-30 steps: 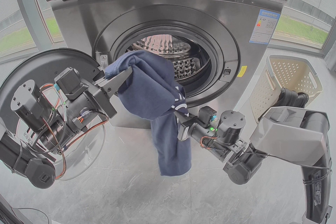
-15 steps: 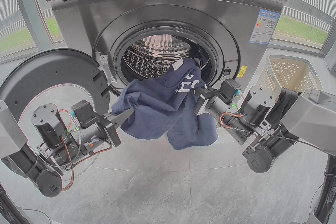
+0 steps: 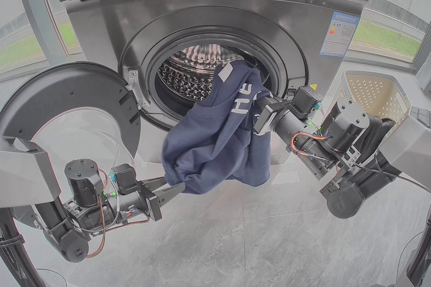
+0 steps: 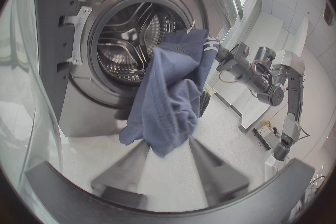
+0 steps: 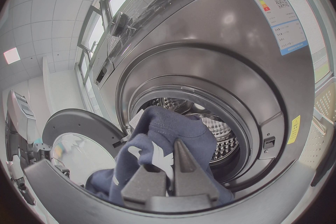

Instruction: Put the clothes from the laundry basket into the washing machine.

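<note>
A navy garment (image 3: 215, 144) with white lettering hangs in front of the washing machine's open drum (image 3: 193, 72), its top edge at the door ring. My right gripper (image 3: 257, 109) is shut on its upper right part, level with the drum mouth; in the right wrist view the gripper (image 5: 168, 161) has closed fingers with the cloth (image 5: 164, 130) bunched over them. My left gripper (image 3: 175, 185) is low, near the floor, at the garment's bottom end. Its fingers (image 4: 122, 168) stand apart, with the cloth's (image 4: 171, 88) tip hanging between them. The beige laundry basket (image 3: 377, 95) stands at the machine's right.
The machine's round door (image 3: 67, 95) is swung open to the left, above my left arm. The grey tiled floor (image 3: 251, 238) lies open below the garment. Windows run behind the machine on both sides.
My left gripper dropped from drum height to near the floor, drew back and opened. My right gripper lifted its end of the garment up to the drum mouth.
</note>
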### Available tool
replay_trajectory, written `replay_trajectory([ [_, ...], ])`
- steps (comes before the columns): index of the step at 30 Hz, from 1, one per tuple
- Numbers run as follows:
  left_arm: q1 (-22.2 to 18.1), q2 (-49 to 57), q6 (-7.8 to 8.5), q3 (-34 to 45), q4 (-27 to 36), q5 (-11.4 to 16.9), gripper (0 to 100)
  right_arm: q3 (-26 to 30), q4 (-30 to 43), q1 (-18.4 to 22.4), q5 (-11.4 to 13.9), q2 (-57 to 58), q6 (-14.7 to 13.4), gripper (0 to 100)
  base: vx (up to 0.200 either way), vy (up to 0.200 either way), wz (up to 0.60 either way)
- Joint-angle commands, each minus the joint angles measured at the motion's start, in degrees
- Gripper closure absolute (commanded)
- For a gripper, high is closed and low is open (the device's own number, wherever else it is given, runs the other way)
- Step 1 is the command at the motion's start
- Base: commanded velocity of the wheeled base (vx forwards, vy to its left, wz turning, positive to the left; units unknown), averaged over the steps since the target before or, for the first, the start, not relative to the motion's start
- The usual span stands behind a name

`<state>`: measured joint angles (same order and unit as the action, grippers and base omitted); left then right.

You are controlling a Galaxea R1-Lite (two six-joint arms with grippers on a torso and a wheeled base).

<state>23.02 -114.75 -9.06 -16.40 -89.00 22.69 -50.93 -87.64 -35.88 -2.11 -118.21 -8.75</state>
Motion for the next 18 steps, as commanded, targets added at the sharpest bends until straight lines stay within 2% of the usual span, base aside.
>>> replay_trajectory([
  [1,0.3,-1.7,0.18,3.2,-0.4,0.5,0,-0.6,0.0,0.1,0.0,0.2,0.1,100,0.0,0.0,0.0],
  [3,0.5,-2.6,1.06,5.2,-0.4,2.5,0,-0.7,0.0,0.3,0.0,0.0,0.1,100,0.0,0.0,0.0],
  [4,0.9,-2.9,2.11,6.2,-0.4,3.9,0,-0.9,0.0,0.2,0.0,-0.1,0.1,100,0.0,0.0,0.0],
  [7,1.9,-3.7,4.31,8.0,-0.5,5.0,0,-0.9,-0.1,-0.2,0.0,-0.3,0.0,100,0.0,0.0,0.0],
  [11,2.5,-2.1,4.4,2.9,-0.5,4.6,0,-0.4,0.0,-2.0,-0.1,-0.4,0.0,100,0.0,0.0,0.0],
  [13,2.5,-0.1,3.7,-1.0,-0.4,3.8,0,-0.1,0.1,-2.7,-0.1,-0.5,0.0,100,0.0,0.0,0.0],
  [14,2.6,0.8,3.7,-3.0,-0.4,1.5,0,-0.1,0.1,-3.3,-0.1,-0.9,0.0,100,0.0,0.0,0.0],
  [16,3.0,0.9,3.61,-4.6,-0.5,-0.8,0,-0.3,0.4,-3.7,-0.2,-1.1,0.1,100,0.0,0.0,0.0],
  [18,3.7,0.9,3.52,-6.7,-0.5,-1.7,0,-0.7,0.9,-4.4,-0.2,-1.6,0.1,100,0.0,0.0,0.0],
])
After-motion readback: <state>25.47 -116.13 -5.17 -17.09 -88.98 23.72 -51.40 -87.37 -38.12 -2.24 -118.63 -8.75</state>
